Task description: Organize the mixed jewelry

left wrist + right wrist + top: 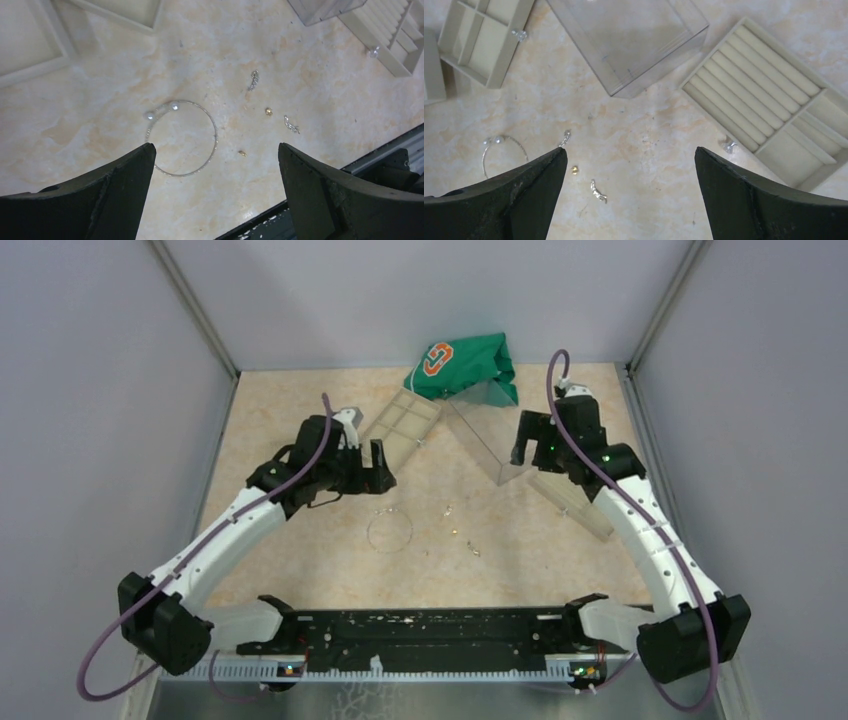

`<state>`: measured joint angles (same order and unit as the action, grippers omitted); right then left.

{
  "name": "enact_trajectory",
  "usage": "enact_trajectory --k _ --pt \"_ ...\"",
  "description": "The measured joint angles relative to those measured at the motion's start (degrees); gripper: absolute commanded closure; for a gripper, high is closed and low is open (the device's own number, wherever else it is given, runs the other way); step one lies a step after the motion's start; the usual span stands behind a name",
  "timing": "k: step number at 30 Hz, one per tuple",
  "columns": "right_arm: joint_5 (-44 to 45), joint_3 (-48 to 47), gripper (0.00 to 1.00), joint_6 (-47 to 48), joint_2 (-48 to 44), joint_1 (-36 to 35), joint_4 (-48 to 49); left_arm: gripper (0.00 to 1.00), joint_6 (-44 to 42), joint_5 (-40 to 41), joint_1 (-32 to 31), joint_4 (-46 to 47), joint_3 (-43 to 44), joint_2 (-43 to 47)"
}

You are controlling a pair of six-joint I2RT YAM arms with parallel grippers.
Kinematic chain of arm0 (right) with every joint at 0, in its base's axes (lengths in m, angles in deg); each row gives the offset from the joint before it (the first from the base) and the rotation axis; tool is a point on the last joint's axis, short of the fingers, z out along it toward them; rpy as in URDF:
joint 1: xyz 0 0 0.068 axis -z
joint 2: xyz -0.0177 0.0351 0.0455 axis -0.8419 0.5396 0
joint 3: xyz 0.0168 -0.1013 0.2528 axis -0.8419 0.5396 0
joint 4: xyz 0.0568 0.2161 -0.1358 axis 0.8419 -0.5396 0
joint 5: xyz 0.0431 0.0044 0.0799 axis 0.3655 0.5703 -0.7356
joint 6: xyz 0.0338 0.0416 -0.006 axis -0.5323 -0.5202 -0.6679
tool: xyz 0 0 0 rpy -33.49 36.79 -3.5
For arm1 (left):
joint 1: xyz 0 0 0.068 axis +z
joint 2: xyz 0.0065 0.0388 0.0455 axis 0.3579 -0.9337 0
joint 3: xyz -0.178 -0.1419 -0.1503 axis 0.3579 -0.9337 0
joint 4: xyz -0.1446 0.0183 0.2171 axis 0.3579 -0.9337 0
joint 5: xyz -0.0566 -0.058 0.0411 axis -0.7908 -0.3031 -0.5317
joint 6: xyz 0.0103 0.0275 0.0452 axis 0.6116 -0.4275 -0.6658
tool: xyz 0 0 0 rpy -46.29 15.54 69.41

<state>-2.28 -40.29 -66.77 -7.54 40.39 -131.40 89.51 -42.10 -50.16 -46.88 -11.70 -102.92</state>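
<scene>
1. Mid-frame in your left wrist view, the hoop (215,136) is thin, shiny silvery metal wire with two glossy pearly beads (150,115).
2. To its right, the chain bits (254,80) are bright silvery metal.
3. The table (325,65) looks smooth, marble-patterned beige with a soft sheen.
4. At the top of your right wrist view, the clear box (634,35) is glossy transparent plastic.
5. The tray (754,75) to its right looks matt cream and soft-lined.
6. At the top of your overhead view, the cloth (480,365) is matt green fabric.
7. The fingers (115,195) of the left gripper (215,146) look matt black and slightly rough.

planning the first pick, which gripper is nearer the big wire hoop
Left. The left gripper hangs open just beyond the wire hoop; the right gripper is open well off to its right, beside the clear box.
</scene>
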Motion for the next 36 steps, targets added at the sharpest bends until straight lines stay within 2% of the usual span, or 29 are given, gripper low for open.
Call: enact_trajectory --k 3,7,10,13,17,21,31,34,36 --pt "-2.0 0.5 0.02 0.0 0.1 -1.9 -0.2 0.01 2.4 0.0 -3.4 0.2 -1.0 -1.8" --pt "-3.6 0.2 0.06 0.4 2.4 -5.6 -0.3 0.01 5.7 -0.2 -4.2 0.6 -2.3 -4.4" --pt "-5.2 -2.3 0.12 1.2 7.8 -6.6 -0.7 0.02 7.7 0.7 -4.2 1.0 -2.6 -4.9" --pt "-6.4 -6.2 0.13 2.3 14.3 -7.9 -0.7 0.02 9.2 2.4 -4.2 2.4 -2.6 -4.5" --pt "-7.6 -14.4 0.19 3.6 24.9 -13.5 -0.5 0.01 10.6 5.0 -3.7 3.0 -2.6 -3.8" --pt "-7.9 -22.5 0.22 3.6 35.2 -15.6 -0.5 0.01 11.4 6.9 -2.8 2.9 -2.6 -3.0" --pt "-3.9 -55.1 0.23 2.1 65.8 -12.2 -4.6 0.01 12.2 8.3 -2.3 2.4 -2.9 0.2" --pt "-1.3 -63.6 0.23 1.1 71.8 -10.1 -7.5 0.01 12.3 8.5 -2.3 2.1 -3.5 1.5" --pt "0.7 -65.5 0.23 0.0 72.8 -8.4 -8.7 0.02 12.3 8.6 -2.3 1.9 -3.8 2.1"
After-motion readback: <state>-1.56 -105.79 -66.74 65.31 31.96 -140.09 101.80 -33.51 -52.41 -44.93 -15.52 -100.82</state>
